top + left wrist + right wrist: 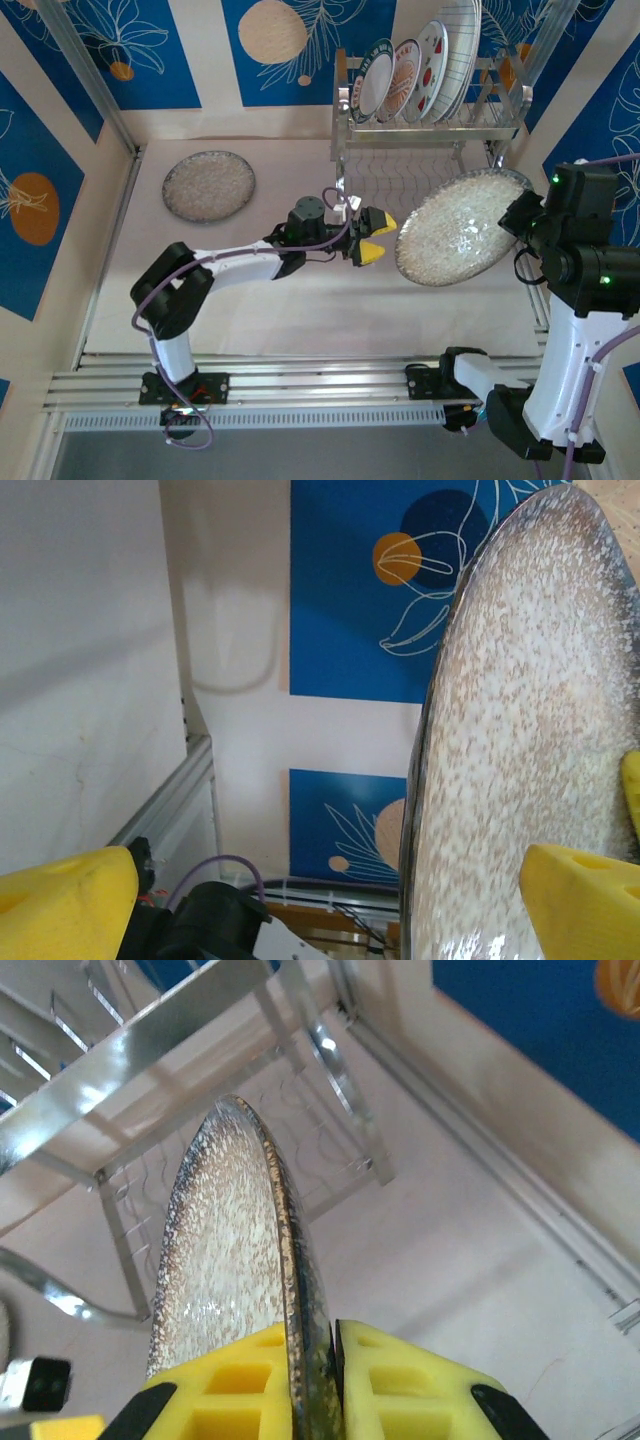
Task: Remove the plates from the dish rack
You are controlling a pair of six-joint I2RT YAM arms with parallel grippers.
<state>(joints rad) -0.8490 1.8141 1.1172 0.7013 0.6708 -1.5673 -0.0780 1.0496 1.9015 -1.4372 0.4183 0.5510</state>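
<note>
In front of the dish rack [430, 135], my right claw [315, 1375] was clamped on the rim of a speckled plate [460, 228], tilted above the bench [300, 320]. My left claw [368, 237], fingers spread, hovered beside it. In the rack's upper shelf stood four plates [415, 75]; left of the rack lay a flat plate [208, 186]. Risk: with so narrow a rim pinch, a mistimed hand-over would likely drop the plate or knock it against the rack.

Glossy speckled glazed plate [462, 228]; shiny steel wire rack [430, 125].
</note>
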